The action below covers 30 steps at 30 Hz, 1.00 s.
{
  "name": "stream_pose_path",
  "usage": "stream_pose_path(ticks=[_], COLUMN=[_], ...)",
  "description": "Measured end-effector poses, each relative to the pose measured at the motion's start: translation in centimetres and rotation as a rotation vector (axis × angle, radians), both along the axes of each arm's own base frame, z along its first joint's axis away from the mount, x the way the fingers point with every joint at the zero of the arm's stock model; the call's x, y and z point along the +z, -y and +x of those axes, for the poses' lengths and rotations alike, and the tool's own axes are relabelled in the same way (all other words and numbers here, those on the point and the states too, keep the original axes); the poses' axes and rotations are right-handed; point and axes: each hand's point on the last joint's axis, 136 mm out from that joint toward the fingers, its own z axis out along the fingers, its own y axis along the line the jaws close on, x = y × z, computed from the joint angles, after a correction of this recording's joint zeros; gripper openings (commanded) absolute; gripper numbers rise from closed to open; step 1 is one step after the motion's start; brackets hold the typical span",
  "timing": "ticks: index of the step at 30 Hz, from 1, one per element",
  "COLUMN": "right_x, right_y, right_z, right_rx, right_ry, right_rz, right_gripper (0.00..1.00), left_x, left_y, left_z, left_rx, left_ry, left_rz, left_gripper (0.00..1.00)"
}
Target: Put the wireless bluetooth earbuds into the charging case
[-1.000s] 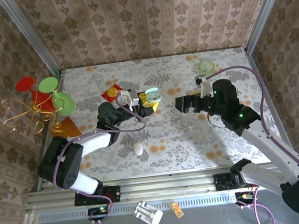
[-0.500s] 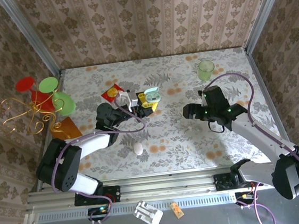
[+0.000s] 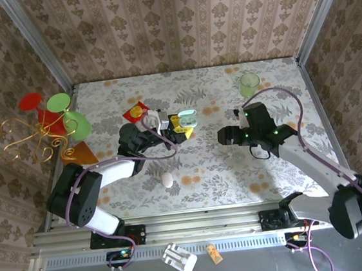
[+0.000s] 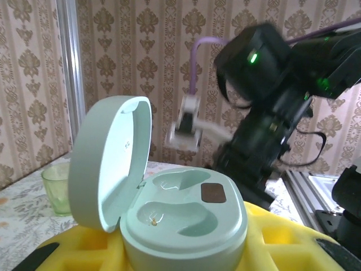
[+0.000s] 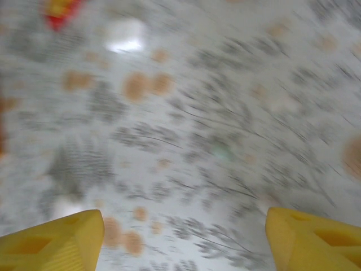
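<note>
Floral tabletop point(image 3: 236, 168), patterned wallpaper walls all round. Left gripper point(image 3: 179, 126) sits mid-table, its yellow fingers point(image 4: 282, 240) clamped on the base of the charging case point(image 3: 187, 116). In the left wrist view the charging case point(image 4: 186, 214) is upright between them with its lid hinged open to the left. Two moulded sockets face up, with a tiny gold contact in the near one. Right gripper point(image 3: 223, 134) hangs over the table to the right of the case, well apart from it. Its jaws are spread wide with nothing between them point(image 5: 180, 237). Right wrist view is motion-blurred; the pale blob at upper left may be the white egg point(image 3: 167, 179). Green cup point(image 3: 249, 84) stands at the far right of the table.
</note>
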Motion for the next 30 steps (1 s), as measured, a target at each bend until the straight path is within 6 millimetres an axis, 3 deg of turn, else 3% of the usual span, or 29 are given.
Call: stream_pose_path(ticks=[2, 5, 13, 20, 30], right_x=[3.7, 7.4, 13.0, 12.3, 12.0], right_y=[-1.3, -2.7, -7.3, -8.7, -8.7], right_z=[-0.3, -1.0, -1.1, 0.3, 0.7], right_rx=[0.078, 0.177, 0.385, 0.418, 0.404], right_ry=[0.132, 0.252, 0.406, 0.397, 0.383], right_rz=[0.074, 0.140, 0.187, 0.180, 0.174], right_gripper=[0.76, 0.73, 0.61, 0.45, 0.37], left_x=[-0.1, 0.0, 0.3, 0.3, 0.4], left_y=[0.1, 0.2, 0.7, 1.0, 1.0], left_z=[-0.3, -0.7, -2.3, -3.4, -3.5], left_rx=[-0.023, -0.056, -0.148, -0.199, -0.205], left_ry=[-0.014, -0.026, -0.052, -0.052, -0.056], left_rz=[0.004, 0.006, 0.014, 0.020, 0.021], left_gripper=[0.11, 0.11, 0.11, 0.11, 0.11])
